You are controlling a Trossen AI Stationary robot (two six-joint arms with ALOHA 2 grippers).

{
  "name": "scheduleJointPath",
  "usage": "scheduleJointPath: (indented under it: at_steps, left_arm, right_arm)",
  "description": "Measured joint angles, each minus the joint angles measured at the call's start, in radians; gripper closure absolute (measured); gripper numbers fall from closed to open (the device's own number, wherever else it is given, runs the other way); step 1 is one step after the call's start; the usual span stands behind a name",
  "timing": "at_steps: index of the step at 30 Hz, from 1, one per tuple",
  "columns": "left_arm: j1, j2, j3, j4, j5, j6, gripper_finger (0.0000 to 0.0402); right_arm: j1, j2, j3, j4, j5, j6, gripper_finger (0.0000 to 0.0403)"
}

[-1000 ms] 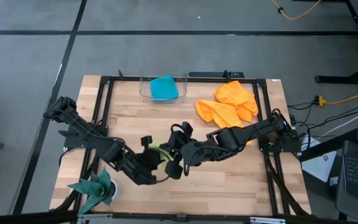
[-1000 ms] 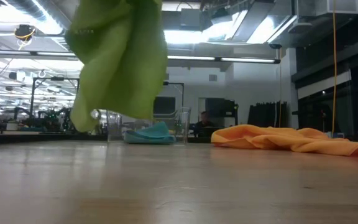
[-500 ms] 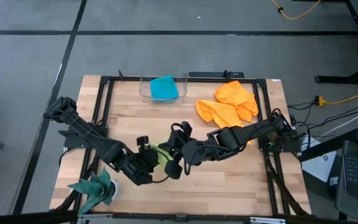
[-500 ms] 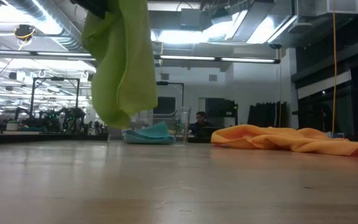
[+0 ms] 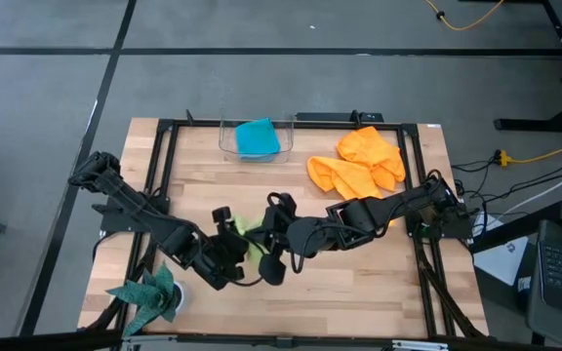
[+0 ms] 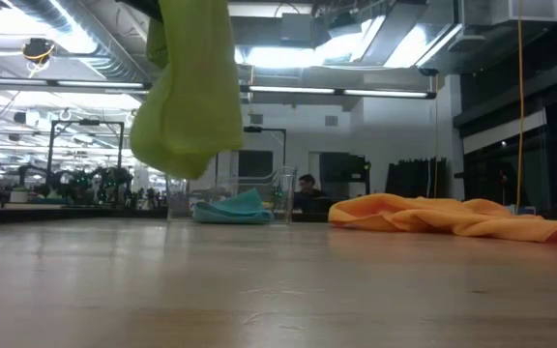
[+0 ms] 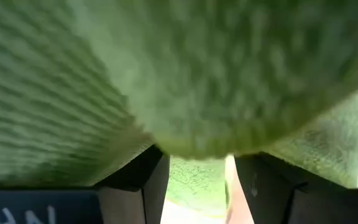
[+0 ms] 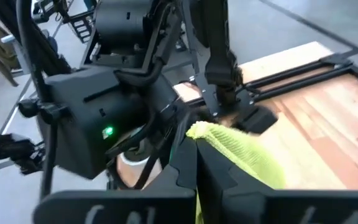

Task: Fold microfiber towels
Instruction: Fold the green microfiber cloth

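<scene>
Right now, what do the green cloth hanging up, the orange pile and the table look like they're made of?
Lime-green towel: soft plush microfiber, matte; the left wrist view shows fuzzy ribbed pile.
Orange towels: seemingly the same plush fabric, matte, slumped in soft folds.
Table: light wood, butcher-block style; visible plank strips and a slight sheen in the low view.

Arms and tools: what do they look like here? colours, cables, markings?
Both arms are matte black, built of chunky jointed segments. The left tool and right tool each have two flat, blocky black fingers. Thin black cables loop along the links. In the right wrist view the left arm's housing carries a small green light. White lettering shows on the left tool's base, partly cut off.
</scene>
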State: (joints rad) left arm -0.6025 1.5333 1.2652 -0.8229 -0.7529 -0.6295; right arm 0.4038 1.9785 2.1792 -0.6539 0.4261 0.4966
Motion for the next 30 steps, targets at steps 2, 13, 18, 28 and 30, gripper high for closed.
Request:
scheduleJointPath:
  at_steps: [2, 13, 18, 28, 30]
  left_arm:
    - [0.000, 0.000, 0.000, -0.017, -0.021, -0.025, 0.0229]
    - [-0.019, 0.000, -0.001, -0.087, -0.102, -0.155, 0.0244]
    - [-0.019, 0.000, -0.001, -0.091, -0.123, -0.159, 0.0299]
    - [-0.043, -0.003, 0.006, -0.226, -0.119, -0.237, 0.0400]
    - [-0.055, -0.003, 0.019, -0.273, -0.118, -0.271, 0.0401]
  right_arm:
    - [0.000, 0.000, 0.000, -0.011, -0.008, 0.019, 0.0403]
    - [0.002, 0.000, 0.000, -0.062, -0.039, 0.049, 0.0403]
    - [0.002, 0.000, 0.000, -0.062, -0.056, 0.049, 0.0403]
    - [0.019, 0.000, 0.000, -0.174, -0.066, 0.099, 0.0403]
    - [0.020, 0.000, 0.000, -0.218, -0.073, 0.126, 0.0403]
